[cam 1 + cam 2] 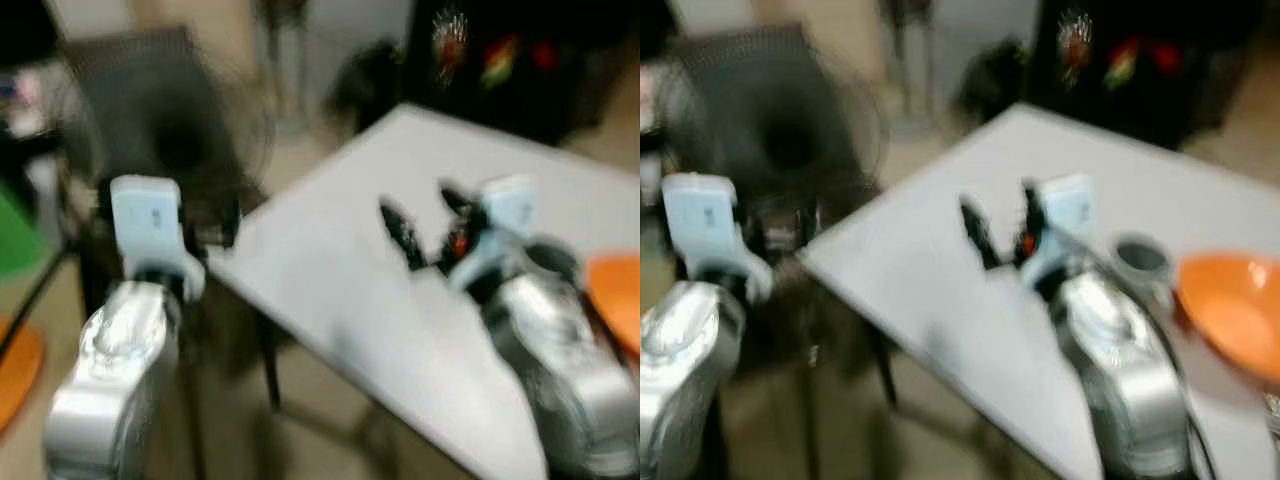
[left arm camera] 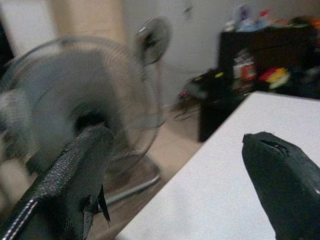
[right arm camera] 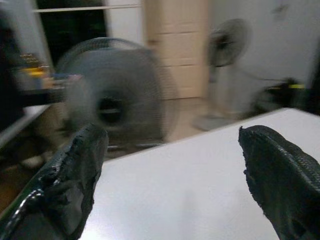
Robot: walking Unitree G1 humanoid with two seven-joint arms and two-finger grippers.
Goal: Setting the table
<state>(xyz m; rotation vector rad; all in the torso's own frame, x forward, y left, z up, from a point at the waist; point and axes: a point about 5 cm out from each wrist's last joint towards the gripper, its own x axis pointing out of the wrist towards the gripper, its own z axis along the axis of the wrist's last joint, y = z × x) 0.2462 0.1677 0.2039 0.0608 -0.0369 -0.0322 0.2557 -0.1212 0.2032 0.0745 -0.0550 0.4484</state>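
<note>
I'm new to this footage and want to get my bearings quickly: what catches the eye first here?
The big white table runs across the scene, with the right gripper open above it. An orange bowl sits near its right edge beside a small grey cup. Off the table's left corner stands a dark floor fan, with the left gripper open near it.

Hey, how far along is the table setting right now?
Early. Done: an orange bowl and a grey cup sit on the white table near its right side. In hand: nothing; the right gripper hovers open over the table, and the left gripper is open off its edge, near a fan. Left: most of the table, still bare.
</note>
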